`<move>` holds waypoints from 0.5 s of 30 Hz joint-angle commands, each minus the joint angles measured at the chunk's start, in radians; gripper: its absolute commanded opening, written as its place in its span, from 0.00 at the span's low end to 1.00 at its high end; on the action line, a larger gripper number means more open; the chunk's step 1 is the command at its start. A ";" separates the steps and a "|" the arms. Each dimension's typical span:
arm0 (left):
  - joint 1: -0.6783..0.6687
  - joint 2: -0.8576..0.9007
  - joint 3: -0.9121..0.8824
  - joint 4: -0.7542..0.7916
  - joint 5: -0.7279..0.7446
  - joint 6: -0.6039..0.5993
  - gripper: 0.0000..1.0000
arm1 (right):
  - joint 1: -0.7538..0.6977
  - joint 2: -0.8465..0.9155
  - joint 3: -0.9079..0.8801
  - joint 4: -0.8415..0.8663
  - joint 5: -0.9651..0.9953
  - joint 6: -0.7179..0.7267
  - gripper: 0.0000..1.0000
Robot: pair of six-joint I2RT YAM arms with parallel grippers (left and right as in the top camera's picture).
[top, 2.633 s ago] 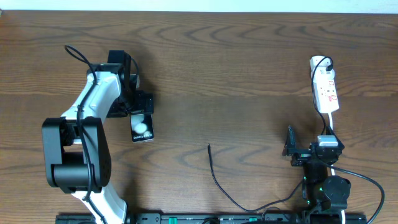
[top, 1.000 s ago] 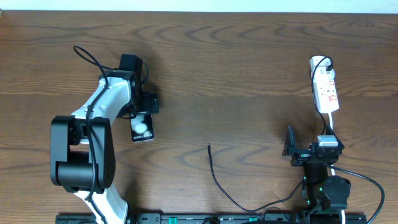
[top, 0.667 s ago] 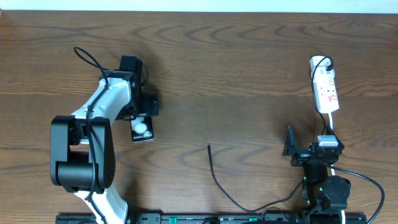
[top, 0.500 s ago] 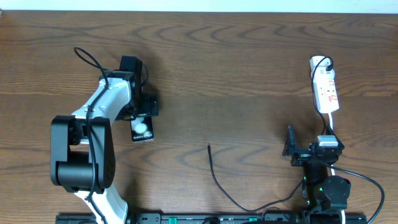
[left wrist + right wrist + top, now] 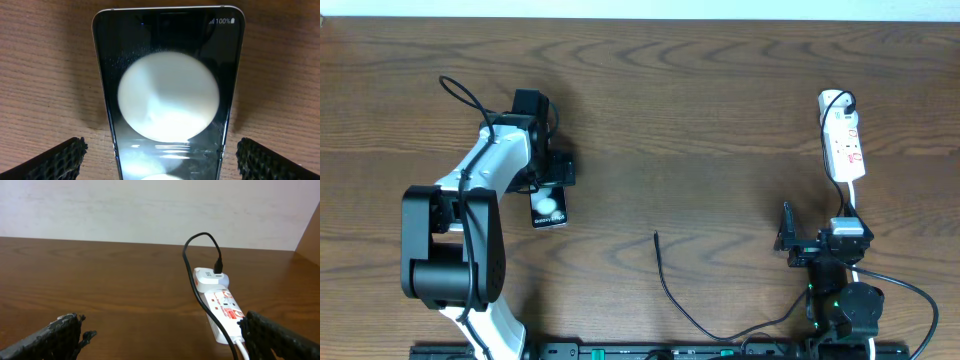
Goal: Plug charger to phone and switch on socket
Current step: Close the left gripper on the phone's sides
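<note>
Overhead view of a brown wooden counter (image 5: 700,120) with a robot arm at each side.

At the left, the white and black left arm reaches over the phone (image 5: 548,207). The phone lies flat on the counter, a black slab with white round blobs on its face. The left claw (image 5: 551,178) sits above the phone's far end. In the left wrist view its two black fingertips (image 5: 50,160) are spread wide, one on each side of the phone, and bare wood shows between each tip and the phone's edge. It pinches nothing.

Near the middle, the charger (image 5: 665,285) lies on the counter, a thin black cable. Its free tip points away from the front edge, well apart from the phone. From there the cable curves down and to the right, toward the base of the right arm.

At the right, the right arm is folded low near the front edge. Its right claw (image 5: 167,337) is spread wide and empty.

Beyond it, the socket (image 5: 842,140) lies near the far right of the counter. It is a white power strip with red marks, and a black cable is plugged in at its far end.
</note>
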 commanded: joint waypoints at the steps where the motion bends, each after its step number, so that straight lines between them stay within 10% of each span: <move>1: 0.004 0.019 -0.010 0.001 -0.002 -0.016 0.98 | 0.011 -0.006 -0.001 -0.005 0.005 0.010 0.99; 15: 0.004 0.056 -0.010 -0.004 0.002 -0.016 0.98 | 0.011 -0.006 -0.001 -0.005 0.005 0.010 0.99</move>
